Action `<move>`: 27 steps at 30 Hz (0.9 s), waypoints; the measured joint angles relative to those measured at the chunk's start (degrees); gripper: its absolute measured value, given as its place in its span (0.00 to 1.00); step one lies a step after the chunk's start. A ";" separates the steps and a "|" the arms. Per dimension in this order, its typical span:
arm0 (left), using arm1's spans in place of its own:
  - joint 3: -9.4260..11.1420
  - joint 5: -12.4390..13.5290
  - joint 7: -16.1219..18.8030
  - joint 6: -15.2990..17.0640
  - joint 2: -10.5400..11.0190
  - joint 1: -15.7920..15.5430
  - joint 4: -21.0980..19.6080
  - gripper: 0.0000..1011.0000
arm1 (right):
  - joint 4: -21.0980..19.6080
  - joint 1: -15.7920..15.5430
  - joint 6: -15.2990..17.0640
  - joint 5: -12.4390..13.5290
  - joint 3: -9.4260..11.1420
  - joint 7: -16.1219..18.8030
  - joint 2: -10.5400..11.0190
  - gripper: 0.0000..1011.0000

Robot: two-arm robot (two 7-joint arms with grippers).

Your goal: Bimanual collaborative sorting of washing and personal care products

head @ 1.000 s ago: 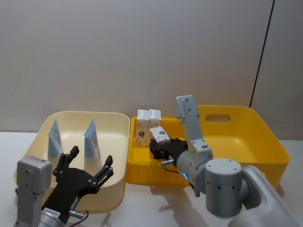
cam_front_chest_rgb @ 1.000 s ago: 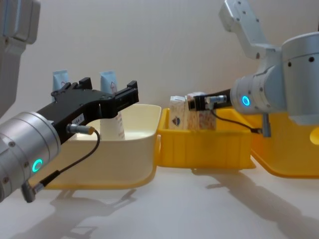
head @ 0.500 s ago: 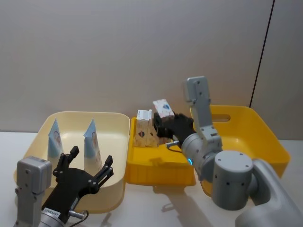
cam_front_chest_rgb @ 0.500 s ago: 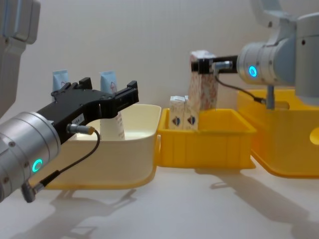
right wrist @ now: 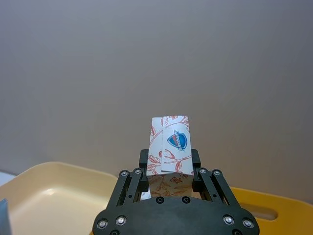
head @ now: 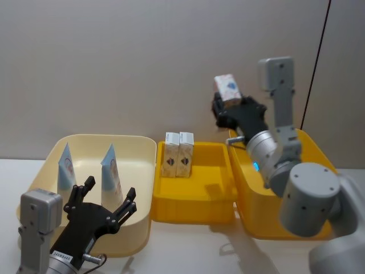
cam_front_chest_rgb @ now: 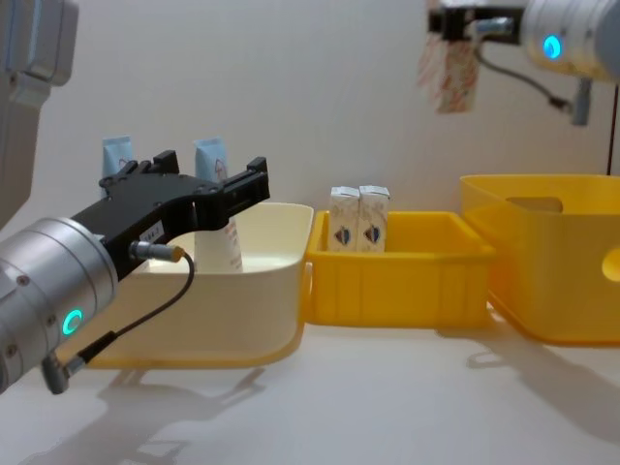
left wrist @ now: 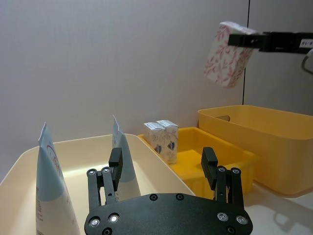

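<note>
1. The left gripper (head: 109, 193) hovers low, forward and left of the small yellow bin (head: 194, 206), over the near edge of the cream bin (head: 144, 171). Its arm reaches level, fingers spread wide with nothing between them.
2. Left of the small yellow bin, inside the cream bin, two squeeze tubes (head: 66, 169) stand upright on their caps, flat crimped ends up. They are pale blue and white with red lettering.
3. In the small yellow bin's far left corner, two cartons (head: 178, 154) stand upright and touching. They are white with a blue-red emblem.
4. The large yellow bin (head: 242, 188) sits just right of the small yellow bin.
5. The right gripper (head: 230, 105) is raised high above the small yellow bin's far right corner. Its fingers are clamped on a third carton (head: 227, 90), white with a red floral print and a blue emblem.
</note>
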 joint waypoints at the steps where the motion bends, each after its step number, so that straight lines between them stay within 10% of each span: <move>1: 0.00 0.00 0.00 0.00 0.00 0.00 0.00 0.99 | -0.47 -0.05 -0.08 -0.12 0.25 -0.21 0.12 0.45; 27: 0.00 0.00 0.00 0.00 0.00 0.00 0.00 0.99 | -3.42 -0.87 9.83 -2.17 5.97 -2.81 3.39 0.45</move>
